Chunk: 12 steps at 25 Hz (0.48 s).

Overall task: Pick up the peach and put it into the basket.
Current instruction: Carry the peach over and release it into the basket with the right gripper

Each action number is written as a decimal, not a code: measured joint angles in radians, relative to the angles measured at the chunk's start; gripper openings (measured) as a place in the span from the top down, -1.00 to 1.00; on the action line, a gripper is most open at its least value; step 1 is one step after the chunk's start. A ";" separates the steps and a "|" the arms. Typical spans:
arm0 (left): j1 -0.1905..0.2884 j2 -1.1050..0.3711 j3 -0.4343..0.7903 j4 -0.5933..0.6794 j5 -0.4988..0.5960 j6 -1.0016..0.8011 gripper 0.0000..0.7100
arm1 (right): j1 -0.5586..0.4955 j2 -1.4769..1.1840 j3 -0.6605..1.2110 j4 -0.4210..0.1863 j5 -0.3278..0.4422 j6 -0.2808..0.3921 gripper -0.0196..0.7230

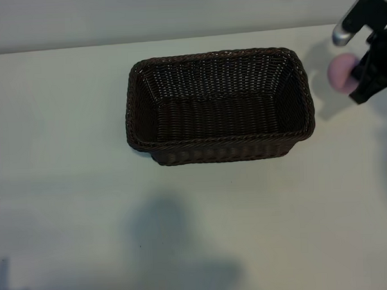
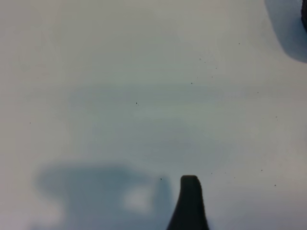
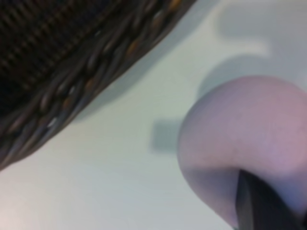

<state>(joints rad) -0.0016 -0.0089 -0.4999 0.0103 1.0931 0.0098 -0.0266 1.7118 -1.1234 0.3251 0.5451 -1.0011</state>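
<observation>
The pale-pink peach [image 1: 342, 72] hangs just right of the basket's far right corner, a little above the table, with its shadow apart from it. My right gripper [image 1: 356, 75] is shut on it from the right. In the right wrist view the peach [image 3: 244, 139] fills the near side, with one dark finger [image 3: 261, 206] across it. The dark-brown woven basket [image 1: 222, 150] stands in the middle of the table with nothing in it; its rim [image 3: 72, 81] shows beside the peach. My left gripper [image 2: 155, 211] is open over bare table, with only one finger [image 2: 190, 201] showing.
The white table [image 1: 74, 208] spreads around the basket, with its back edge [image 1: 61, 49] just behind it. Arm shadows [image 1: 179, 248] fall on the near part. The left arm itself is outside the exterior view.
</observation>
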 joint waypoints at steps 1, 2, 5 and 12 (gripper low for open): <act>0.000 0.000 0.000 0.000 0.000 0.000 -0.68 | 0.000 -0.020 0.000 -0.010 -0.002 0.011 0.81; 0.000 0.000 0.000 0.000 0.000 0.000 -0.68 | 0.000 -0.034 0.000 -0.019 -0.003 0.021 0.81; 0.000 0.000 0.000 0.000 0.000 0.000 -0.68 | 0.000 -0.061 0.000 -0.014 0.000 0.041 0.81; 0.000 0.000 0.000 0.000 0.000 0.002 -0.68 | 0.043 -0.067 -0.026 0.145 0.143 0.053 0.81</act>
<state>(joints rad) -0.0016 -0.0089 -0.4999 0.0103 1.0931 0.0115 0.0160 1.6446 -1.1494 0.4705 0.6883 -0.9478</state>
